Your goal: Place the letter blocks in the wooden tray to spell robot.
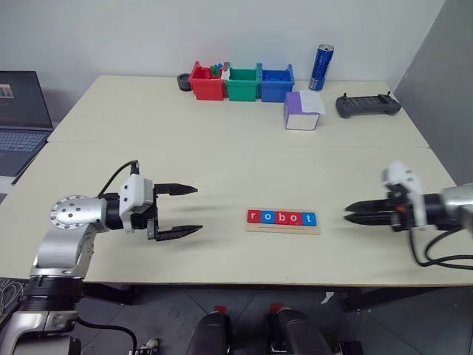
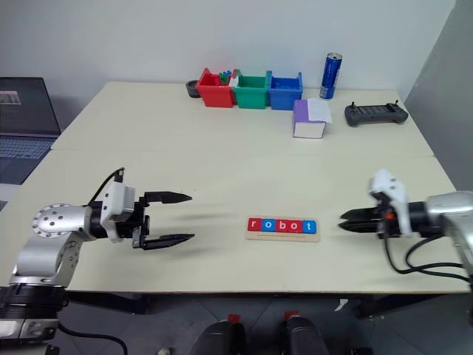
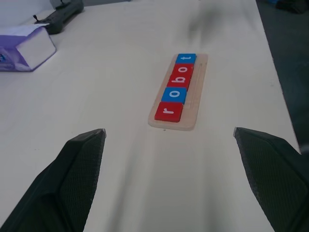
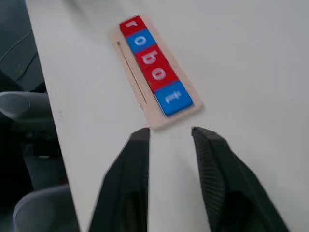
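The letter blocks [image 1: 281, 217] spell robot in the wooden tray [image 1: 283, 228], lower centre of the table [image 1: 222, 163]. Left gripper [image 1: 179, 210] at lower left, fingers spread wide; right gripper [image 1: 354, 216] at right, fingers slightly parted, empty.

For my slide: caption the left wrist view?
Open left pincer faces wooden tray; letter blocks spell robot.

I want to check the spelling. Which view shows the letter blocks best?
The left wrist view: the letter blocks lie large and unobstructed in the wooden tray, reading r, o, b, o, t, each letter crisp. The right wrist view shows them close too, but softer. Both eye views show the whole row small, still legible.
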Motion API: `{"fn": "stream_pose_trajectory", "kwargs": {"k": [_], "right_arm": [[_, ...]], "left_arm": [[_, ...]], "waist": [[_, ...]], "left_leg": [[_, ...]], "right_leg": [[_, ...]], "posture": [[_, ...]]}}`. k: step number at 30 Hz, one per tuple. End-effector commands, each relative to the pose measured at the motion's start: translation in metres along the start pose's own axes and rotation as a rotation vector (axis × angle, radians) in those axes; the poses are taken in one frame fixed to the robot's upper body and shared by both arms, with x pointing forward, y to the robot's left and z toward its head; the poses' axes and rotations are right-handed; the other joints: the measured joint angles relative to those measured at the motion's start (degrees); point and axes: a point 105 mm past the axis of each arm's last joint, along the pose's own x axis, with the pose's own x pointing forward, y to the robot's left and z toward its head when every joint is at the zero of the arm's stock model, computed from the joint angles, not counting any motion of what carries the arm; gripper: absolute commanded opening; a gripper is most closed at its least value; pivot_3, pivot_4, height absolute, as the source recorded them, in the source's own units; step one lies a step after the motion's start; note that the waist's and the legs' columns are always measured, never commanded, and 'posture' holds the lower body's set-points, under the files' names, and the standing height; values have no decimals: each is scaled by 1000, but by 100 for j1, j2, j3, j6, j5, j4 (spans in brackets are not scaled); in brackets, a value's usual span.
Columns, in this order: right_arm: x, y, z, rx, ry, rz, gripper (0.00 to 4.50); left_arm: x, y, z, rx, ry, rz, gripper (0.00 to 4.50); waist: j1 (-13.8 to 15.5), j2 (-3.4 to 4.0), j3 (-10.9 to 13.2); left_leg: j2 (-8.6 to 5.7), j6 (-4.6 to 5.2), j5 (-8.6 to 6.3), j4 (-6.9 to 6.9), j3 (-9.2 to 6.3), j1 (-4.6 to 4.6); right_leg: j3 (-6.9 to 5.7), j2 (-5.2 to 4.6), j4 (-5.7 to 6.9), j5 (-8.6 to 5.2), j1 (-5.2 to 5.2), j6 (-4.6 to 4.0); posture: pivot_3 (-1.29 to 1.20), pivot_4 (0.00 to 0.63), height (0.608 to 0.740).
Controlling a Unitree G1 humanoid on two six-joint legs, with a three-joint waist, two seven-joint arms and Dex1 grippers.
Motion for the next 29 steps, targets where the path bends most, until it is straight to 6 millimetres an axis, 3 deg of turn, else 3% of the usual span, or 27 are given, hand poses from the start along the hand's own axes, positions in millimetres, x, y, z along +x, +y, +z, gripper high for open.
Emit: {"fn": "stream_pose_trajectory", "kwargs": {"k": [1,4,6,7,22,29], "right_arm": [[-50,-4,5,-18,-44,-54,2667],[-85,-11,2,13,-76,-113,3698],[-98,-13,1,18,-77,-129,4402],[-103,-13,2,15,-70,-126,4474],[-89,-13,-5,-35,-23,-73,4474],[-88,-16,-6,-38,-24,-71,4474]], "left_arm": [[-22,3,15,21,19,36,4500],[-36,6,14,14,57,63,4500],[-42,7,15,16,68,69,4500],[-43,8,17,16,66,69,4500],[-33,2,19,-19,58,117,4500],[-35,5,9,0,163,136,4500]], "waist": [[-9,0,0],[-19,2,0],[-18,2,0],[-17,2,0],[-7,7,-2],[-8,7,-2]], "left_leg": [[1,0,0,0,0,0],[2,0,0,2,4,5],[2,0,0,6,4,9],[3,0,0,7,4,11],[3,0,0,5,4,7],[2,-1,0,3,5,7]], "right_leg": [[0,0,0,0,0,0],[2,0,0,-1,2,0],[1,0,2,0,4,1],[1,0,4,1,5,2],[3,0,2,0,3,1],[3,0,2,0,2,1]], "posture": [[0,150,740],[0,150,740],[0,150,740],[0,150,740],[0,150,740],[0,150,740]]}}
